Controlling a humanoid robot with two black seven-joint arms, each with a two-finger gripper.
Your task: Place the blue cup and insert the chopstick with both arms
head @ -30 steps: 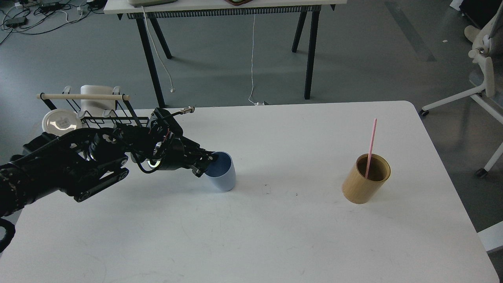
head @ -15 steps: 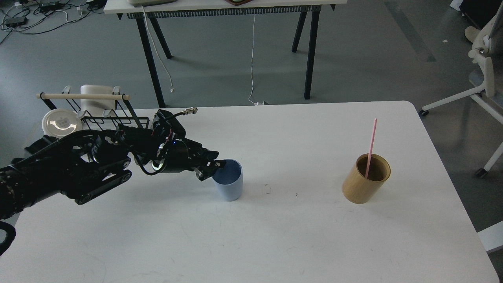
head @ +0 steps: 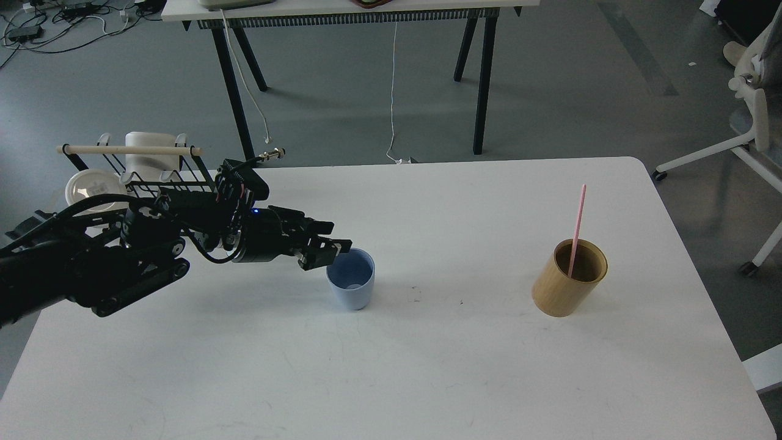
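Note:
The pale-blue cup [head: 350,286] stands upright on the white table [head: 427,366], left of centre. My left gripper [head: 335,242] sits just left of and slightly above the cup's rim, its fingers spread and off the cup. The pink chopstick [head: 576,226] leans inside the tan wooden cylinder holder [head: 568,287] on the right side of the table. My right arm is out of view.
A black wire rack [head: 165,177] with a beige wooden rod [head: 128,150], a white plate [head: 91,189] and a white cup-like item [head: 153,157] stands at the table's back left. Another table's legs [head: 482,79] stand behind; an office chair [head: 748,122] stands at right.
The cup went from tilted in my left gripper to standing upright on the table. The gripper has let go of the rim and drawn back left and slightly up.

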